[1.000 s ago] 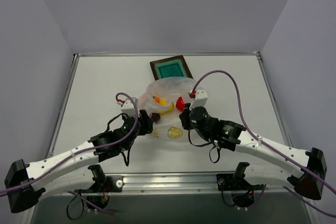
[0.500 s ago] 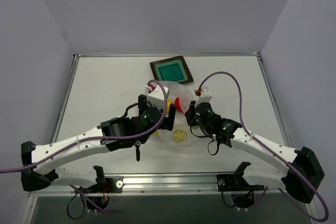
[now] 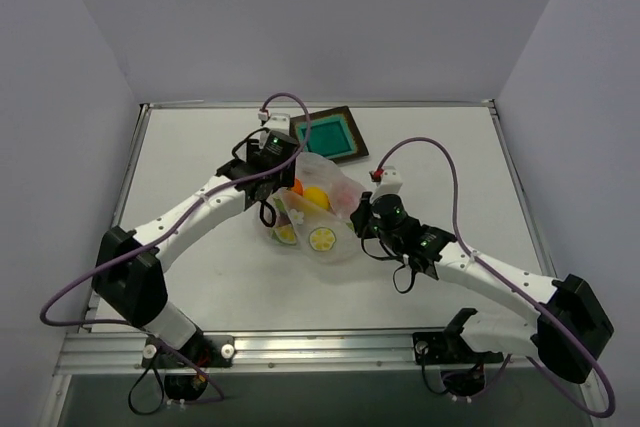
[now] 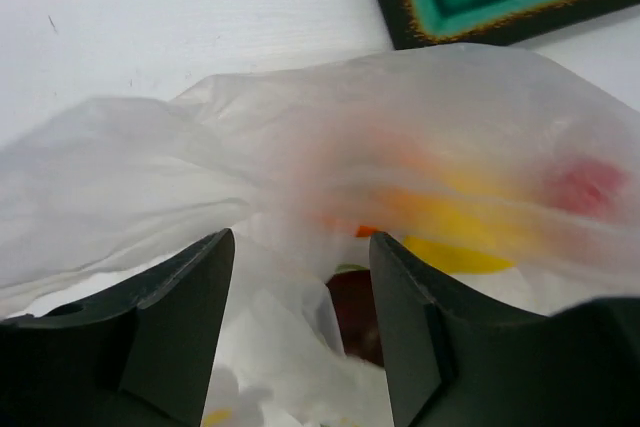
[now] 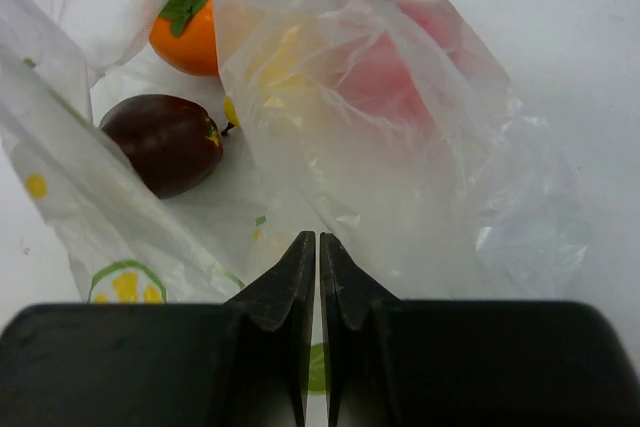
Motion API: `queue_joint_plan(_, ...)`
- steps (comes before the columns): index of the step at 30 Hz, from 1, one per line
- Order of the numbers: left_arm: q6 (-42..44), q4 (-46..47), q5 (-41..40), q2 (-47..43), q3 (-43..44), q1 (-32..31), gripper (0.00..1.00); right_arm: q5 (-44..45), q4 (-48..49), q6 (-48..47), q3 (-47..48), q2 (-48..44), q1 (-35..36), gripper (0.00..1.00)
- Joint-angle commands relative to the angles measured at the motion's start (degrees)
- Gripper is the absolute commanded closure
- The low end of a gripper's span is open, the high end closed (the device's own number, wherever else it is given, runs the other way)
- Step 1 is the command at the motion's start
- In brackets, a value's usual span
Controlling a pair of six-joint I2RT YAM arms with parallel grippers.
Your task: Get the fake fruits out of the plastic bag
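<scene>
Fruits bunched in the bag between the two claws, nearest the left one

The left gripper [image 4: 300, 247] stands released at the far left side of the plastic bag [image 5: 450, 197], near the teal plate [image 3: 330, 135]. Its fingers are apart and film bulges into the gap, with nothing clamped that I can see. Straight ahead of it, behind that film, lie the yellow pear-shaped fruit [image 4: 450, 242] and the red fruit [image 4: 585, 187], with the maroon fruit [image 5: 165, 142] lower down. The right gripper [image 5: 310, 239] is clenched on a fold of the bag at its near right edge. From there the maroon fruit and the orange fruit [image 5: 187, 37] show bare, ahead and to the left. The left arm looks the freer and nearer for a reach, but it would have to get past the film first
</scene>
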Motion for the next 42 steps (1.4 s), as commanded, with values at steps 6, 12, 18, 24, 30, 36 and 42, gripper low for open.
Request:
queue_joint_plan(6, -4.42, 14.19, 11.52, 4.01, -7.29, 7.55, 0.43, 0.85, 2.86, -1.32, 0.84, 6.87, -1.38, 0.97)
queue_joint_plan(12, -6.45, 19.21, 14.69, 4.27, -15.20, 11.25, 0.35, 0.50, 5.06, -0.36, -0.48, 10.92, -4.01, 0.97)
queue_joint_plan(18, -10.39, 28.78, 20.13, 1.03, -28.53, 11.43, 0.34, 1.12, 4.89, 0.61, -3.28, 11.73, -3.84, 0.96)
queue_joint_plan(24, -13.65, 34.24, 25.50, -5.91, -37.79, 10.02, 0.33, 0.24, 0.59, 4.12, -8.64, 4.70, -2.18, 0.94)
queue_joint_plan(30, -13.22, 33.99, 24.64, -10.05, -38.25, 2.03, 0.30, 4.70, -8.46, 9.83, -9.18, -7.25, 4.50, 0.90)
queue_joint_plan(36, -14.45, 34.51, 25.33, -12.51, -38.33, -1.93, 0.30, 6.66, -18.83, 7.83, -0.32, -11.57, 11.44, 0.39)
queue_joint_plan(42, -13.92, 30.64, 20.68, -16.64, -37.80, -5.80, 0.30, 8.32, -23.76, 4.65, 10.85, -10.70, 18.13, 0.35)
